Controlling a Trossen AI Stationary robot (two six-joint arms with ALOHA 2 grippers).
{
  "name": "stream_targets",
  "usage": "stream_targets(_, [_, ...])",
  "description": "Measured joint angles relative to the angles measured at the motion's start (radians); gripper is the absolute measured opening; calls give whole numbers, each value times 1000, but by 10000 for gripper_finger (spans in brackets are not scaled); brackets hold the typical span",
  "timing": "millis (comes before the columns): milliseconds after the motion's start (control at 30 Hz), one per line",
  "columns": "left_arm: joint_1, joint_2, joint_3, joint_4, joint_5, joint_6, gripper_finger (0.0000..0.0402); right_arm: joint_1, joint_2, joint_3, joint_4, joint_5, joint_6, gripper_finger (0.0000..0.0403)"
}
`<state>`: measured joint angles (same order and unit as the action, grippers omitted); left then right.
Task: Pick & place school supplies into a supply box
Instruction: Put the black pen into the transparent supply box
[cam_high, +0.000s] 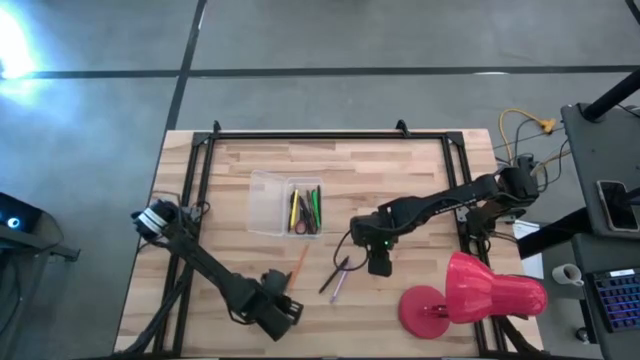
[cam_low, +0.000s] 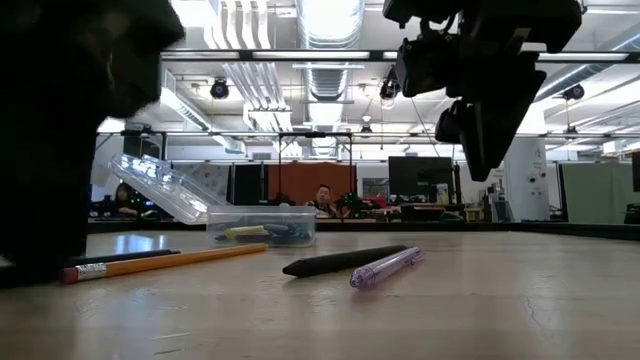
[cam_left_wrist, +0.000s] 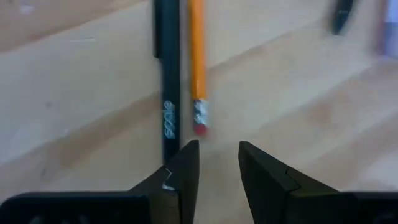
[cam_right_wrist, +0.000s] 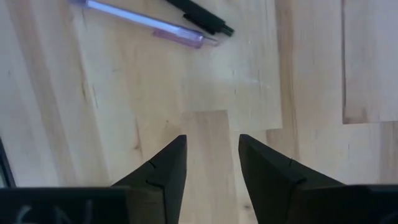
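Fingers slightly parted and empty, the left gripper (cam_high: 285, 312) sits low near the bench's front edge, by the orange pencil (cam_left_wrist: 198, 56) and a black pen (cam_left_wrist: 168, 74). Right gripper (cam_high: 378, 262), also parted and empty, hovers mid-bench beside the purple pen (cam_right_wrist: 143, 22). Supply box (cam_high: 262, 203) holds several pens, hard to count.

A clear supply box (cam_high: 268, 203) is seen holding several pens; an orange pencil (cam_high: 298, 264), black pen (cam_high: 333, 275) and purple pen (cam_high: 340, 285) are left flat nearby.
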<state>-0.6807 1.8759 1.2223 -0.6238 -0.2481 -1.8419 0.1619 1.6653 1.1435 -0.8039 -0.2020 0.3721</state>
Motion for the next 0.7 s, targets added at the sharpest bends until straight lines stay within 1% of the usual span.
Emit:
stream_targets(100, [3,-6,-74,58,5,-43,97,0,0,0,2,0,3,141])
stream_targets(200, [1,-20,-99,69,7,-88,97,-1,0,-1,2,0,22,141])
stream_targets(267, [2,-29,-77,52,8,-73,97,0,0,-1,-1,-1,27,139])
stream_targets(367, [2,-42,-12,26,-21,25,98,0,0,-1,-1,-4,29,135])
stream_targets(400, [3,-49,16,-3,-35,52,98,0,0,-1,0,-4,28,134])
stream_targets(467, [3,-55,61,-132,-61,91,98,0,0,-1,0,-4,24,133])
stream_targets(567, [14,-43,71,-299,-64,99,98,0,0,-1,1,-3,21,133])
stream_targets(633, [15,-46,65,-337,-65,109,98,0,0,-1,3,-1,22,132])
stream_targets(700, [15,-51,44,-333,-67,150,98,0,0,-1,3,0,22,132])
